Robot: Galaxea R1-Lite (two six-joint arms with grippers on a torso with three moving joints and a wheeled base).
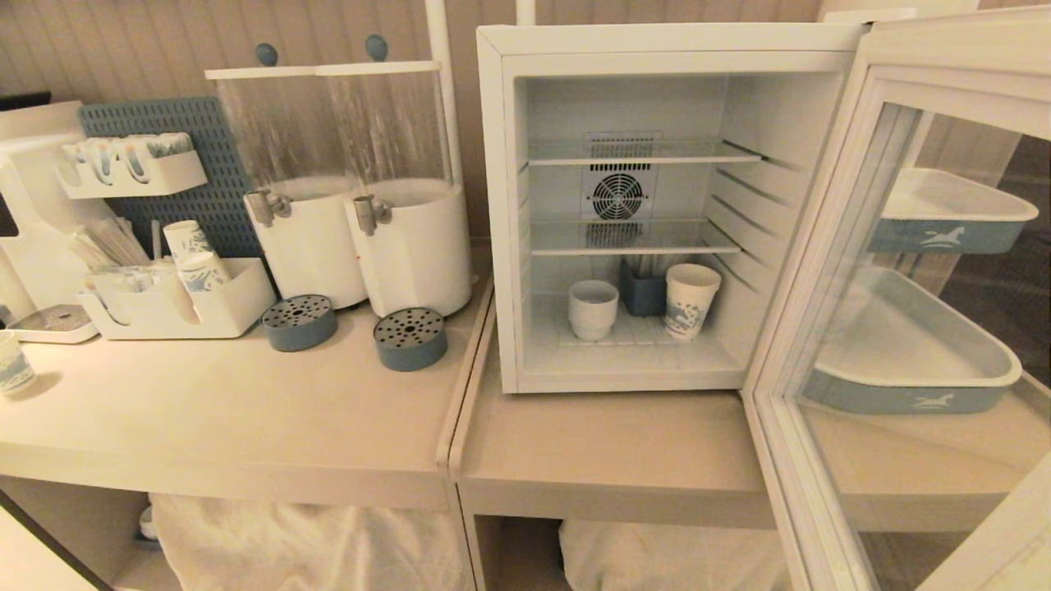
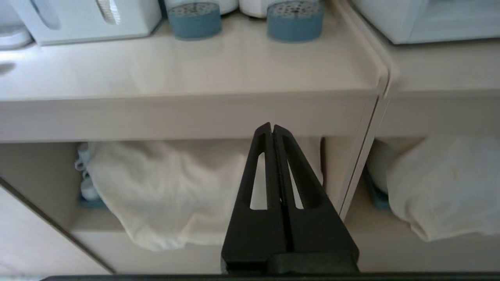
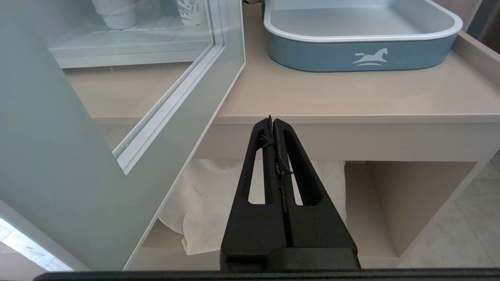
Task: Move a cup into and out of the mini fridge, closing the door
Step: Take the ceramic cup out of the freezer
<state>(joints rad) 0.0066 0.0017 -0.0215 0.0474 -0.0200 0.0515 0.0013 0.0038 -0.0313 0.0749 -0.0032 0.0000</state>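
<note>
Now: cup (image 1: 593, 308) on mini fridge (image 1: 501, 205) floor, beside printed paper cup (image 1: 691, 300); door (image 1: 829, 345) wide open. Left pincer (image 2: 272, 127), right pincer (image 3: 272, 121) both pressed together, empty, below table (image 1: 246, 410) front edge. Risks: reach clips paper cup; swing hits door.

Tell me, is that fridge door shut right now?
No, the door stands swung wide open, leaving the white cup on the mini fridge's bottom shelf in plain sight.

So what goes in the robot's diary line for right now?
cup: inside fridge | door: open | left end effector: shut | right end effector: shut
</note>
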